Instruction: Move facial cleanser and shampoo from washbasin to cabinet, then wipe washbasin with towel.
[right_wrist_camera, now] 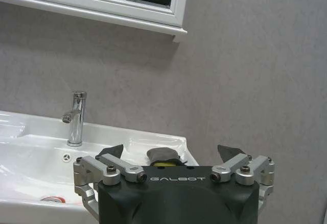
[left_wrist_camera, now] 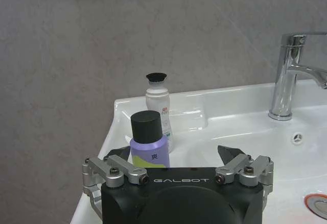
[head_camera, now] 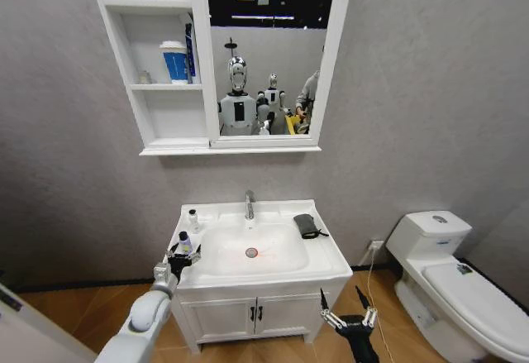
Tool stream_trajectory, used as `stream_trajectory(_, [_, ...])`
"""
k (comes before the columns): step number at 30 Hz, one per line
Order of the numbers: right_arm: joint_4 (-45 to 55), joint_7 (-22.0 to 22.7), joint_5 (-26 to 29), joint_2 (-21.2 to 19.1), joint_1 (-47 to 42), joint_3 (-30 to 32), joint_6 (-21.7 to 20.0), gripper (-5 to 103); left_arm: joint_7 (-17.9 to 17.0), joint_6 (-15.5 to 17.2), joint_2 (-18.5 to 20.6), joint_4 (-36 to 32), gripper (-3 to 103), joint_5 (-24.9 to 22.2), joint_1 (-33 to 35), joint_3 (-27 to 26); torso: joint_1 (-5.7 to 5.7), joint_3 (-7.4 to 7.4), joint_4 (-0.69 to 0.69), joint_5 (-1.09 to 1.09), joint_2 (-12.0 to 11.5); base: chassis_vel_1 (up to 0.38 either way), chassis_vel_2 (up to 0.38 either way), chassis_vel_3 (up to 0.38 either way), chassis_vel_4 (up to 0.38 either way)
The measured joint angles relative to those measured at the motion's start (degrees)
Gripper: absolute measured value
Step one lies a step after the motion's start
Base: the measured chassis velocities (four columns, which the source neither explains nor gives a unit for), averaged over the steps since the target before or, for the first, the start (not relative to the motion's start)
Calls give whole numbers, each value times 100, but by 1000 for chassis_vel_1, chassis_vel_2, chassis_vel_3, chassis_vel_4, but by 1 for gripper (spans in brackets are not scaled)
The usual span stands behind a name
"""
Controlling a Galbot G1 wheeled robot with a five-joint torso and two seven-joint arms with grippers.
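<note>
I log: white washbasin (head_camera: 326, 251) — red-marked drain (head_camera: 251, 252), dark grey towel (head_camera: 307, 226), purple black-capped bottle (left_wrist_camera: 149, 141), white black-capped bottle (left_wrist_camera: 158, 106).

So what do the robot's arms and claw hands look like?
Each arm is smooth and grey-white. The left gripper and right gripper look alike: a black block with "GALBOT" printed on it in pale letters, shiny silver metal links held by small bolts, and pointy black fingertips.

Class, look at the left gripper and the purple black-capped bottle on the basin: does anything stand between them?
Nothing visible does. The open left gripper sits right at the purple black-capped bottle; the white bottle stands behind it.
</note>
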Motion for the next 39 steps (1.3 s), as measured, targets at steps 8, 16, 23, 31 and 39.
stream_trajectory(8, [-22, -10, 128, -9, 45, -33, -81, 100, -217, -153, -342, 373, 97, 202, -318, -32, 0, 0, 0, 1, 0, 0, 0, 0, 0])
stream_trajectory(16, [-26, -13, 292, 19, 29, 28, -107, 100, -558, -183, -594, 842, 94, 215, -687, -77, 0, 0, 0, 0, 0, 0, 0, 0, 0])
stream_trajectory(23, [3, 1, 336, 61, 30, 60, -143, 100, -612, -171, -610, 1009, 70, 136, -755, -162, 0, 0, 0, 0, 0, 0, 0, 0, 0])
stream_trajectory(31, [47, 31, 343, 83, 24, 52, -172, 100, -580, -86, -462, 746, 43, -30, -680, -168, 0, 0, 0, -1, 0, 0, 0, 0, 0])
stream_trajectory(39, [62, 42, 346, 92, 57, 31, -184, 100, -730, 317, 327, -487, 43, -533, -477, -207, -1, 0, 1, -1, 0, 0, 0, 0, 0])
